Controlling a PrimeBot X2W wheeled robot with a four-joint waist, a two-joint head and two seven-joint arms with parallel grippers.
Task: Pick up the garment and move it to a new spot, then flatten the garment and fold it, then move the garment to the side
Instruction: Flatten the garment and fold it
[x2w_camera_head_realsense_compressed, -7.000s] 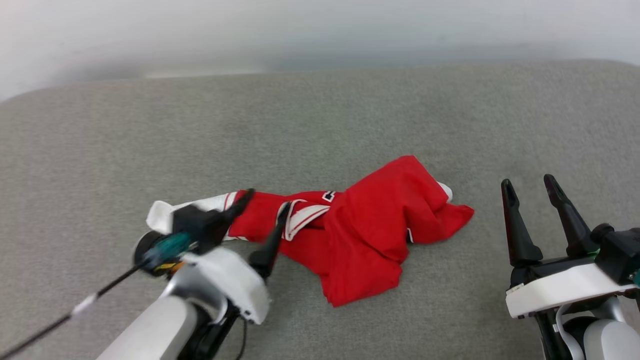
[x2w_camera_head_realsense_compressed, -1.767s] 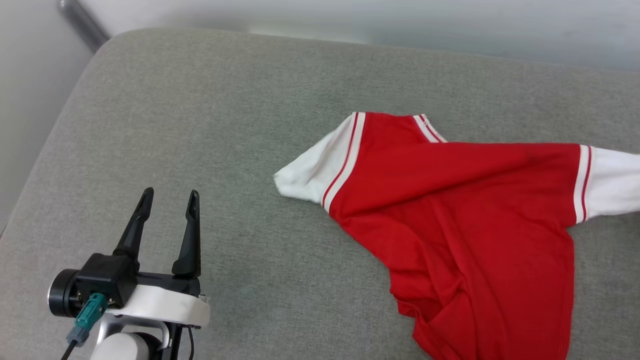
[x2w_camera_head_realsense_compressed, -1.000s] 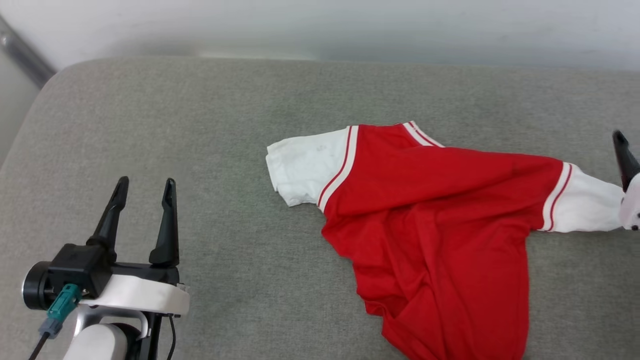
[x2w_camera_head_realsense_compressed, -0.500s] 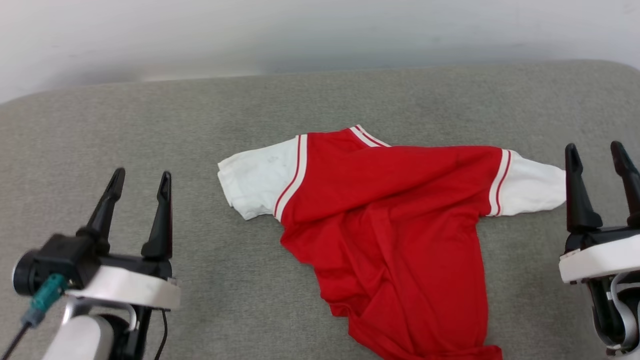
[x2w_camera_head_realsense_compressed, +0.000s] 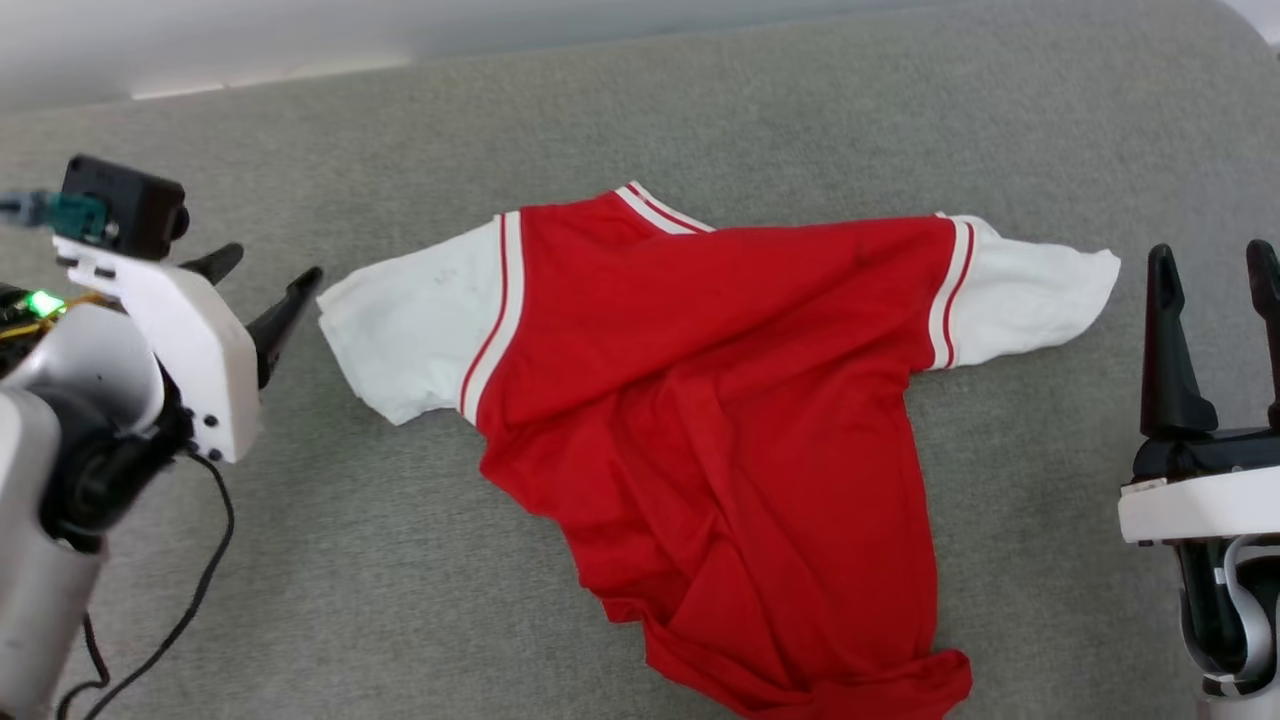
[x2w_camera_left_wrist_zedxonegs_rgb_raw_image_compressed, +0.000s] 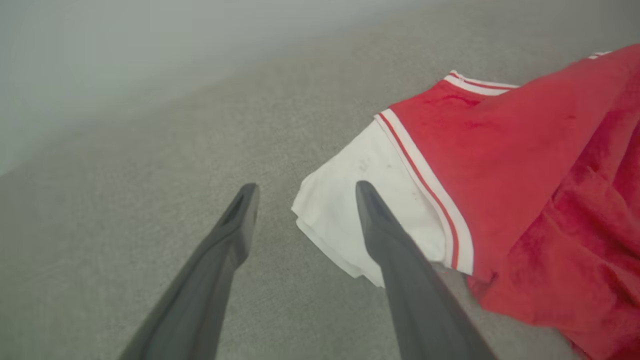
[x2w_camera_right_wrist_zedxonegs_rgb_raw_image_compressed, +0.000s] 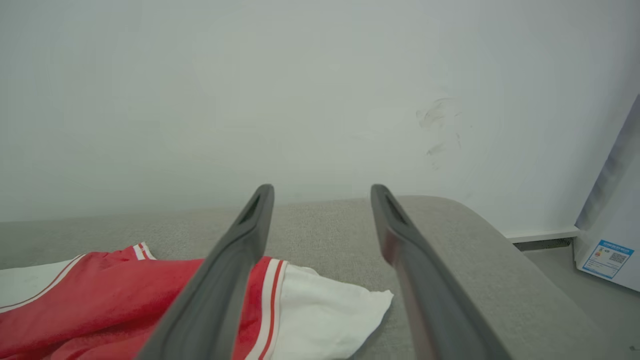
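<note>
nearest me, at 5 o'clock, the garment (x2w_camera_head_realsense_compressed: 720, 400) ends in a bunched hem (x2w_camera_head_realsense_compressed: 850, 680) on the grey cushion (x2w_camera_head_realsense_compressed: 400, 560). at 3 o'clock my right gripper (x2w_camera_head_realsense_compressed: 1210, 255) stands open and empty beside the right sleeve (x2w_camera_head_realsense_compressed: 1030, 290). at 9 o'clock my left gripper (x2w_camera_head_realsense_compressed: 265, 275), upright a moment ago, has swung round, its open, empty fingers aimed at the left sleeve (x2w_camera_head_realsense_compressed: 410, 330). farther out, the shoulders lie spread, plain red face up. the relocation looks done; i judge flattening begins.

I see a grey fabric cushion (x2w_camera_head_realsense_compressed: 700, 100) set against a scuffed white wall (x2w_camera_right_wrist_zedxonegs_rgb_raw_image_compressed: 200, 100), with a blue-labelled white box (x2w_camera_right_wrist_zedxonegs_rgb_raw_image_compressed: 617, 220) off its corner.
</note>
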